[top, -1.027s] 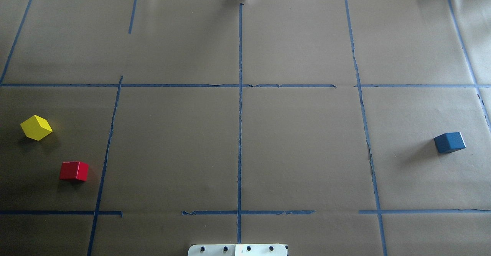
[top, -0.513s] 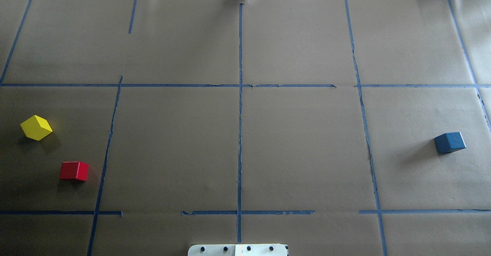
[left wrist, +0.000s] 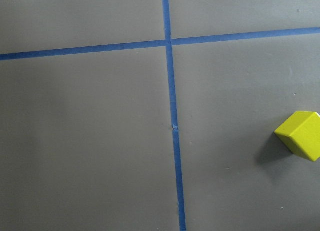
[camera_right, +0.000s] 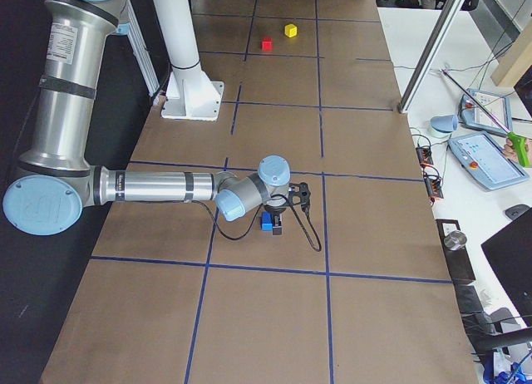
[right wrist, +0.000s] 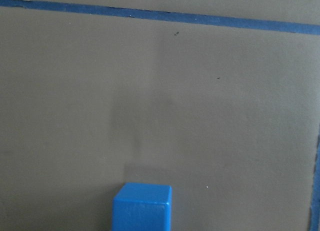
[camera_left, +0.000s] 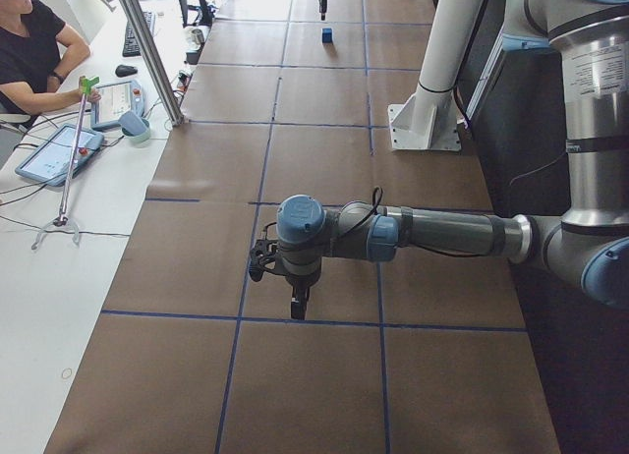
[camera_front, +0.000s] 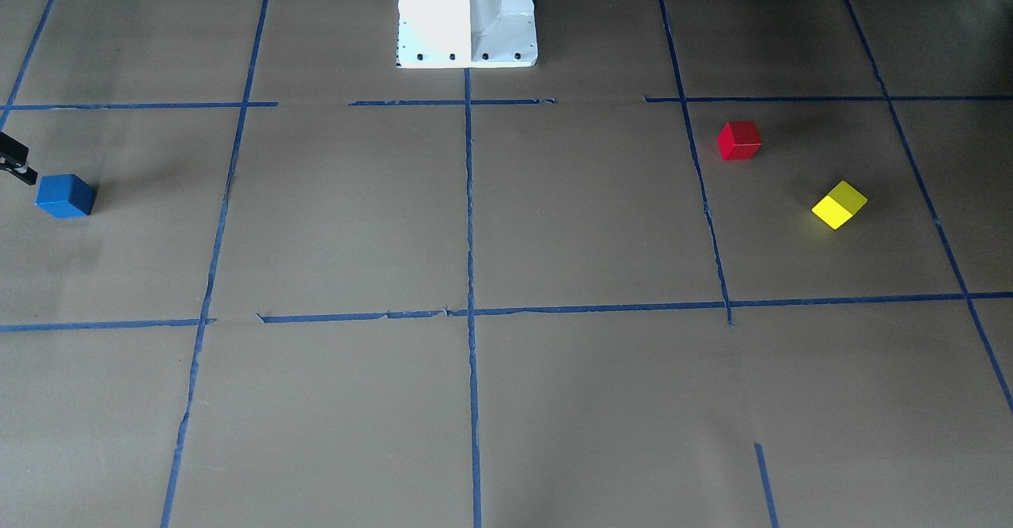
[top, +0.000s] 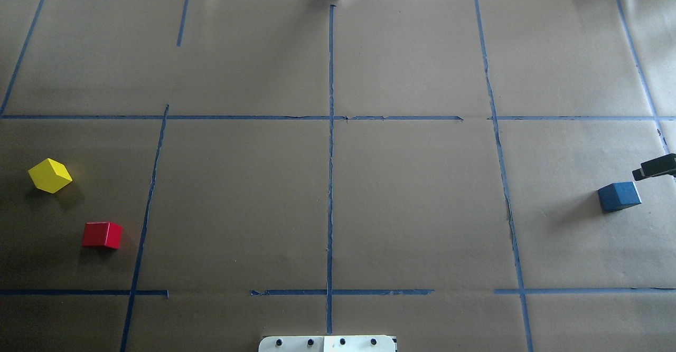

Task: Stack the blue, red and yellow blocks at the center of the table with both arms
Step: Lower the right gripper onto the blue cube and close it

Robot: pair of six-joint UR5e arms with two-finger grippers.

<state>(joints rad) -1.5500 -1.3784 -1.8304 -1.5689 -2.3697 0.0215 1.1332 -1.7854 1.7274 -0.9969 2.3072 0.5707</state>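
The blue block [top: 619, 196] sits at the table's right side; it also shows in the front view [camera_front: 65, 195] and at the bottom of the right wrist view [right wrist: 142, 207]. Part of my right gripper [top: 654, 167] comes in at the right edge, just beyond the block and apart from it; I cannot tell whether it is open or shut. The red block [top: 102, 235] and the yellow block [top: 50, 175] lie at the left side. The yellow block shows at the right edge of the left wrist view [left wrist: 300, 136]. My left gripper [camera_left: 298, 307] shows only in the exterior left view, well above the table; I cannot tell its state.
Blue tape lines [top: 330, 183] divide the brown paper into squares. The robot's white base [top: 327, 344] stands at the near edge. A metal post [camera_left: 147, 51], tablets and a seated operator [camera_left: 34, 51] are beside the far table edge.
Part of my right gripper has come into the overhead view at the right edge, near the blue block. The three blocks have not moved.
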